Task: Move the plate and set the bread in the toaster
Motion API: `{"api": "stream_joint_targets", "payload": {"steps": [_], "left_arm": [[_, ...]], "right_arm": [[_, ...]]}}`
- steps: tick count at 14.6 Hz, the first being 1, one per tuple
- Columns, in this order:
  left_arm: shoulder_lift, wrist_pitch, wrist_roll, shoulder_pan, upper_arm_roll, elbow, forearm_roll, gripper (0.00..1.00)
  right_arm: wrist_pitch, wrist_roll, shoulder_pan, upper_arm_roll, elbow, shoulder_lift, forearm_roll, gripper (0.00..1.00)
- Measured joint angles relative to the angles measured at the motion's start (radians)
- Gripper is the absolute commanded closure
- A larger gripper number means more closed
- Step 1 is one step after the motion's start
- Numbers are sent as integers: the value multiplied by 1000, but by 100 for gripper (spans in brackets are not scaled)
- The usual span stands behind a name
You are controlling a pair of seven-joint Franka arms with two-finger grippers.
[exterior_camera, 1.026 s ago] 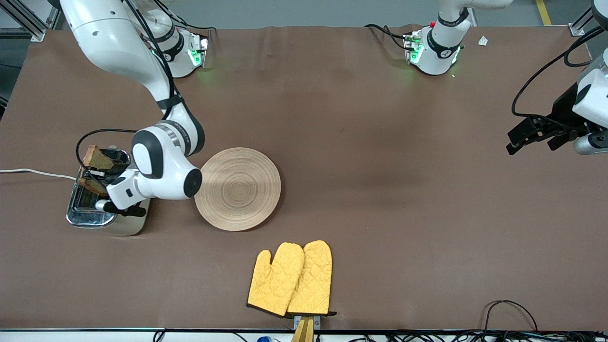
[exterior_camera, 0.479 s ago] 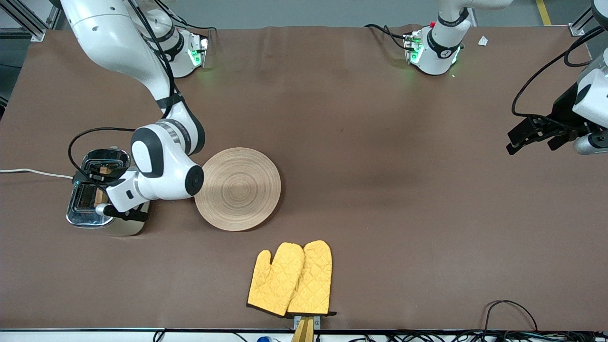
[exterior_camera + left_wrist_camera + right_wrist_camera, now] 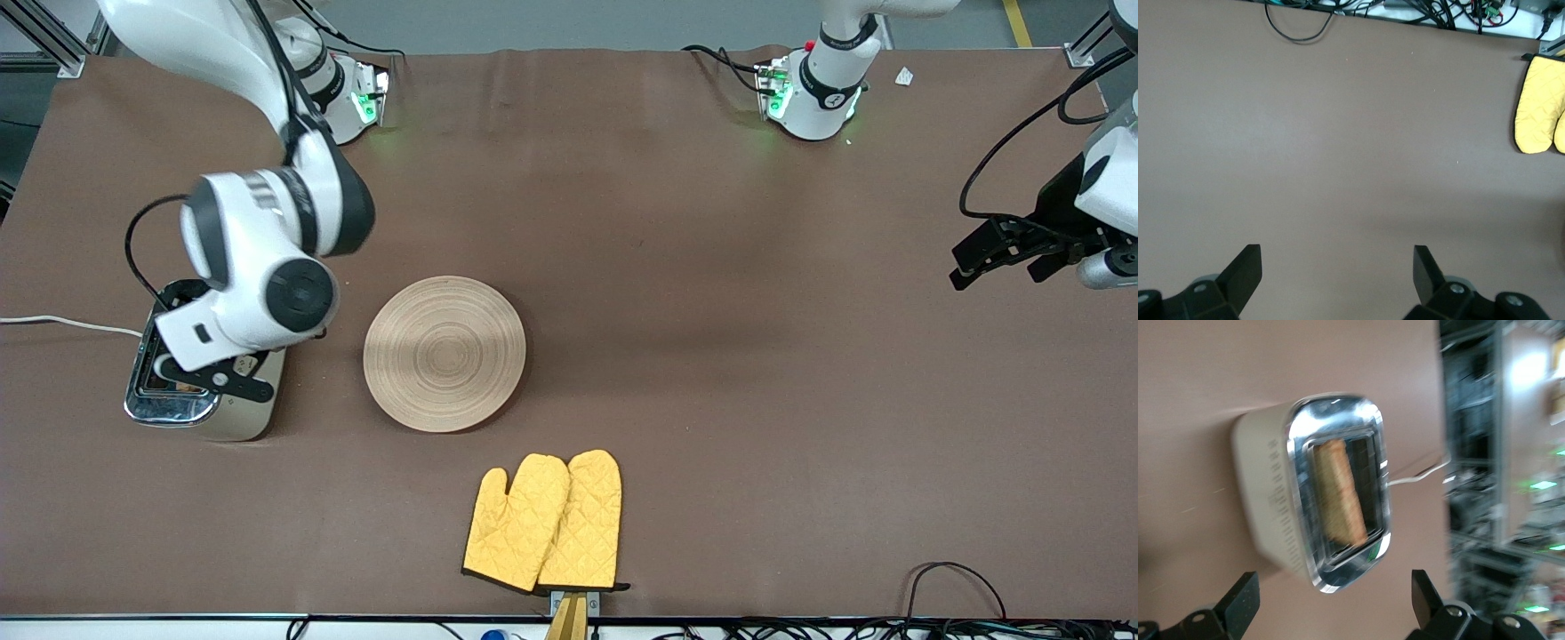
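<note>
Now the bread (image 3: 1338, 490) sits down in one slot of the toaster (image 3: 1268, 500), only its top edge showing between the chrome lips; the toaster stands at the right arm's end of the table. The right gripper (image 3: 1331, 603) hangs over the toaster, fingers spread wide and holding nothing. The plate (image 3: 444, 353) lies flat just beside the toaster, toward the left arm's end, apart from it and bare. The yellow oven mitts (image 3: 544, 521) lie nearer the front camera than the toaster, well apart. Judgement: insertion looks done, so the step in hand is a clean exit. Lift straight up from the toaster with the fingers kept wide, so neither catches the chrome rim or the bread; swing aside only once clear, and keep the wrist off the white cord (image 3: 62, 324). The left gripper (image 3: 1337, 267) waits, open and empty, over bare table well apart from the toaster.
</note>
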Motion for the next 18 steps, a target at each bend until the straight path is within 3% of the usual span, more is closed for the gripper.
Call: {"api": "stream_joint_targets", "payload": {"steps": [2,4,7,12,18], "left_arm": [[13,-40,1,-3,0,40,8,0],[26,-68,3,-4,-1,70,9,0],[35,-72,10,-4,-9,77,10,0],[39,-72,27,-5,-12,81,11,0],[41,-73,45,-4,-12,84,28,0]], "right_arm": [[47,-8,-69,-3,21,-72,227,0],[102,-73,-149,-4,3,-148,365,0],[217,-254,-219,-5,-100,-261,420,0],[248,-585,-322,-7,-202,-385,477,0],[273,-716,-346,-6,-244,-418,501,0]]}}
